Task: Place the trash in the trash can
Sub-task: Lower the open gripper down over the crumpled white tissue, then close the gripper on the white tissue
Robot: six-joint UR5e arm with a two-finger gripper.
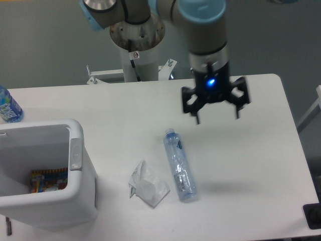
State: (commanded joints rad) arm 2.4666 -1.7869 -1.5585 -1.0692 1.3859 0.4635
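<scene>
The setting was a robotics lab: a robot arm (pixel 200 30) on a bolted pedestal (pixel 136 50) behind a plain white table (pixel 251 165), grey floor.

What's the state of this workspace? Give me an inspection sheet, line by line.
Surface: white table, no spills seen.
Job's things: crumpled white wrapper and clear plastic bottle lie side by side on the table, both outside the trash can at the left edge.
Clutter: blue-label bottle at far left; colourful items already inside the trash can.
Grippers: end effector open, empty, above the table beyond the clear plastic bottle's cap end.
Cables: a thin cable runs down the robot pedestal.
Surroundings: grey floor; metal brackets behind the table.
</scene>
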